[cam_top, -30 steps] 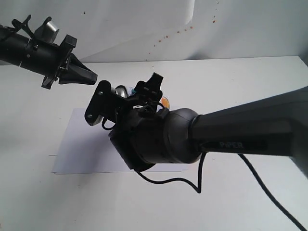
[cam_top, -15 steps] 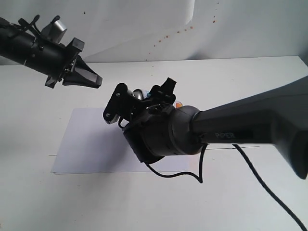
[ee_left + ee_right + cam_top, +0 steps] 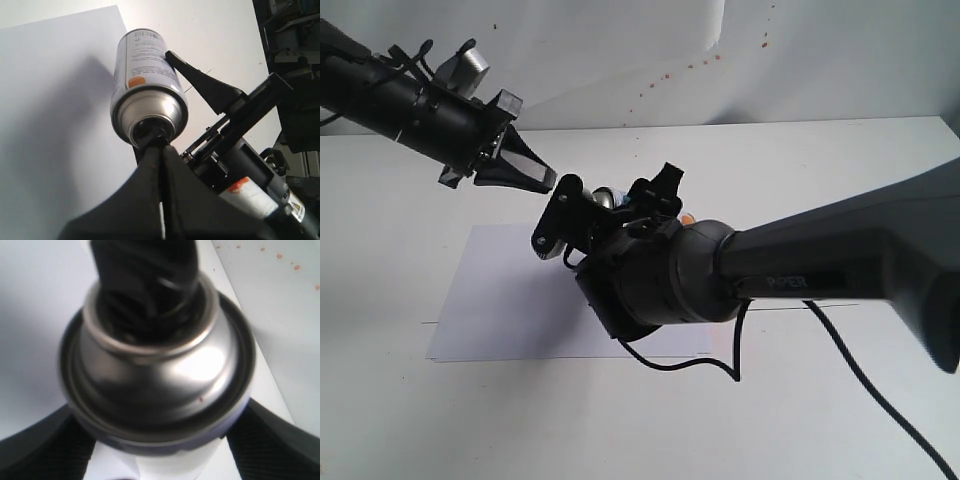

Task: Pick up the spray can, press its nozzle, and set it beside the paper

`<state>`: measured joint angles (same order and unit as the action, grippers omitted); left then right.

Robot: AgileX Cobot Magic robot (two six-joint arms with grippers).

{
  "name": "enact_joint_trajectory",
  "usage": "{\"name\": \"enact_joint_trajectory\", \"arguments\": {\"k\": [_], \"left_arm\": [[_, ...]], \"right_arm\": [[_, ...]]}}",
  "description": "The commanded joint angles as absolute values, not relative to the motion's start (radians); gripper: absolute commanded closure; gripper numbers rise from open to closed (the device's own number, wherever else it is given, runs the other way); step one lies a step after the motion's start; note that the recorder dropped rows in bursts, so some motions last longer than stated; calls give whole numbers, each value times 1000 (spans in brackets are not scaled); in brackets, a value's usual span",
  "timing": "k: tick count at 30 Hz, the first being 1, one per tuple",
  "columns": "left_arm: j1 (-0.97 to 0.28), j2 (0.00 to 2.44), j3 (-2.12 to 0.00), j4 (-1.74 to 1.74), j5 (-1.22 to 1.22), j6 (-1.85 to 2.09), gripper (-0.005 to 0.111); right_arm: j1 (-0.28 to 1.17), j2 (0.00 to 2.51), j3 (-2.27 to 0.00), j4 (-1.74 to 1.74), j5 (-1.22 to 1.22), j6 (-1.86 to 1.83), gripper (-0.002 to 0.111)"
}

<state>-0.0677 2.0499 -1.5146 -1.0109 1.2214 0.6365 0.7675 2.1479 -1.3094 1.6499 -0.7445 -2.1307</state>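
Observation:
The spray can is held in the air above the paper, with my right gripper shut on its body. In the left wrist view the can shows its silver top and black nozzle. My left gripper is shut, and its joined tips touch the nozzle from above. From outside, the left gripper points down-right at the can's top. In the right wrist view the silver dome fills the frame, with black fingers either side of the can and the dark left gripper tips above it.
The white table extends all round the sheet. A black cable hangs from the right arm over the paper's front right corner. Small red specks mark the white backdrop behind.
My left gripper has travelled right and down until its tips reach the can's top. The right arm shifted right with the can a second ago and has since held still.

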Motion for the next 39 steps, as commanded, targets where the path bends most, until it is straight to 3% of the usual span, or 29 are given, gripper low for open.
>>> {"name": "enact_joint_trajectory", "arguments": {"k": [1, 39], "left_arm": [[-71, 2097, -1512, -1037, 1221, 654, 107], [-104, 2116, -1512, -1060, 1221, 685, 107]], "right_arm": [[768, 2134, -1323, 1623, -756, -2142, 108], [768, 2134, -1323, 1550, -704, -2138, 108]]}}
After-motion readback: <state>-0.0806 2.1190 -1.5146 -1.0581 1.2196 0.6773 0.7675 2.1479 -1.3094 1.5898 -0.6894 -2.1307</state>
